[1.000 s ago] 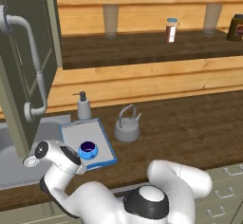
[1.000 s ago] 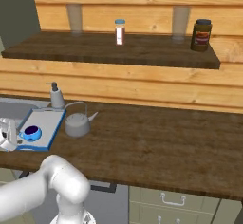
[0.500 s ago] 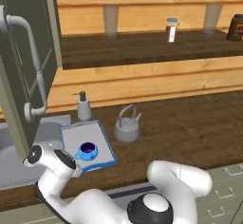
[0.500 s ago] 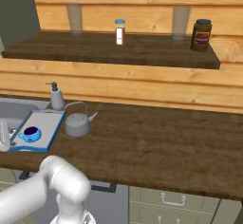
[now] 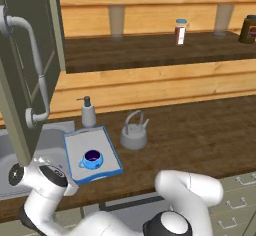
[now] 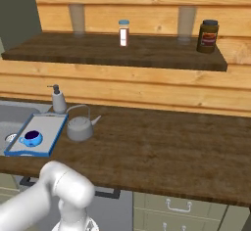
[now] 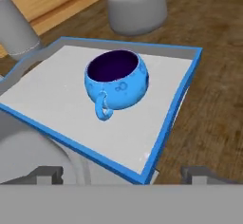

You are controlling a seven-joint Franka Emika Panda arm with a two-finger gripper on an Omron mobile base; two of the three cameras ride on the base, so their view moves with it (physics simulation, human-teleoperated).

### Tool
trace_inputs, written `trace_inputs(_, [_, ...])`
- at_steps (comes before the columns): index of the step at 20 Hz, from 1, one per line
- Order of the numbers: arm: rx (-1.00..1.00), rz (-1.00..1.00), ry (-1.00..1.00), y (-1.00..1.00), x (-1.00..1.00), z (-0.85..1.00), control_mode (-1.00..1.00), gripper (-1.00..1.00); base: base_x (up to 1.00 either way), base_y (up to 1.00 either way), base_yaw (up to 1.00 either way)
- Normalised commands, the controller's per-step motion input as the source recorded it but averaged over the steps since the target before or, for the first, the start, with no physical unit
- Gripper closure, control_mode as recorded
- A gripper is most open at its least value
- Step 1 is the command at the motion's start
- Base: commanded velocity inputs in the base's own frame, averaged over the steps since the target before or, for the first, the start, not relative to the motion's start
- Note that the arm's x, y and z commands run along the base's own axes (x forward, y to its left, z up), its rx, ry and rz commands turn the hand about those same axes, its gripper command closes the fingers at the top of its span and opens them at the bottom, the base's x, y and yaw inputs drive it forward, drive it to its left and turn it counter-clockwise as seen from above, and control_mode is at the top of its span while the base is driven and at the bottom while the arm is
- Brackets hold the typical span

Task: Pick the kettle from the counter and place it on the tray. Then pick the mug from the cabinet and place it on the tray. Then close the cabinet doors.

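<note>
Jaws drawn back and spread wide, mug (image 7: 117,81) released ahead on tray (image 7: 52,95); kettle (image 5: 133,135) beyond tray, unplaced.

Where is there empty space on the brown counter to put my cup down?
The widest bare patch of counter is right of the kettle. It is crowded at the left end, where the tray with the mug, the kettle and the soap bottle sit close together.
</note>
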Motion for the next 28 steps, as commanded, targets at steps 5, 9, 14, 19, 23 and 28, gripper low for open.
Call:
trace_inputs(5, [0.0, 0.0, -0.14, -0.28, -0.57, 0.38, -1.0, -1.0, 0.0, 0.0, 0.0])
trace_inputs(9, [0.0, -0.02, -0.21, -0.47, -0.33, 0.43, -1.0, -1.0, 0.0, 0.0, 0.0])
trace_inputs(14, [0.0, -0.01, -0.24, -0.77, -0.15, 0.41, -1.0, -1.0, 0.0, 0.0, 0.0])
trace_inputs(19, [0.02, -0.02, -0.16, -0.85, -0.02, 0.35, -1.0, -1.0, 0.0, 0.0, 0.0])
trace_inputs(23, [0.06, -0.04, -0.03, -0.81, 0.0, 0.48, -1.0, -1.0, 0.0, 0.0, 0.0])
trace_inputs(28, [0.07, -0.04, 0.01, -0.72, 0.05, 0.59, -1.0, -1.0, 0.0, 0.0, 0.0])
